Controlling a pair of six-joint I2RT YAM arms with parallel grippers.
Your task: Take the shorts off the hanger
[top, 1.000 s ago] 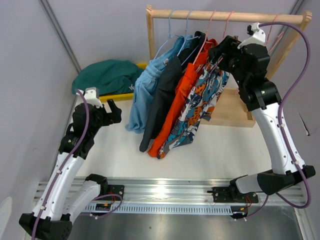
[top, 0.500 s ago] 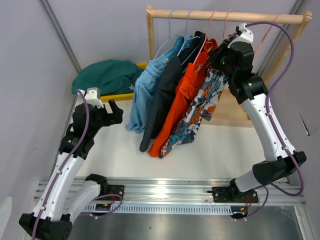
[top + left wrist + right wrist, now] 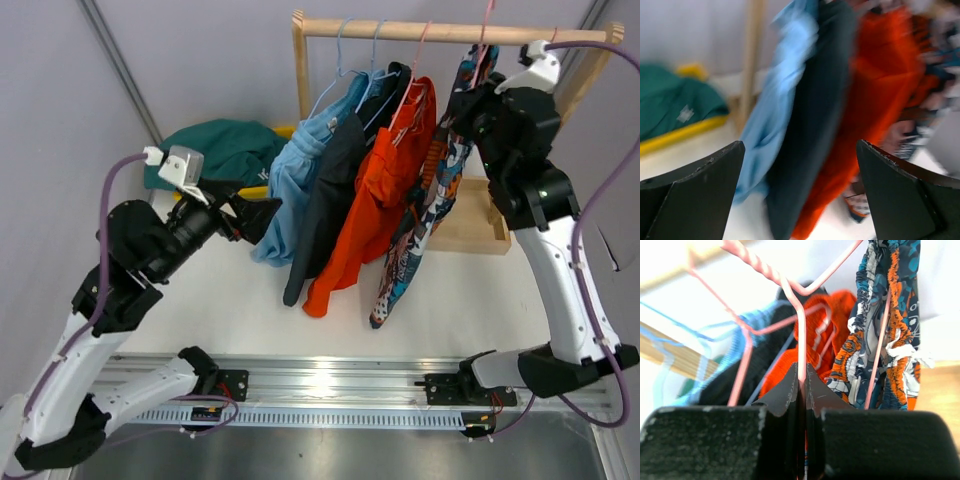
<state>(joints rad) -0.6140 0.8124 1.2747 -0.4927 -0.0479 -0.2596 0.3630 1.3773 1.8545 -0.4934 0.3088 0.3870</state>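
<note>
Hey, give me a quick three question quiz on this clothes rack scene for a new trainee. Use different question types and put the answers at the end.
1. Multiple choice: what is the right gripper shut on? A a belt; B a pink hanger; C a sock.
2. True or false: the left gripper is open with nothing between its fingers.
3. Short answer: which shorts lie in a heap away from the rack?

Key
1. B
2. True
3. The dark green shorts
</note>
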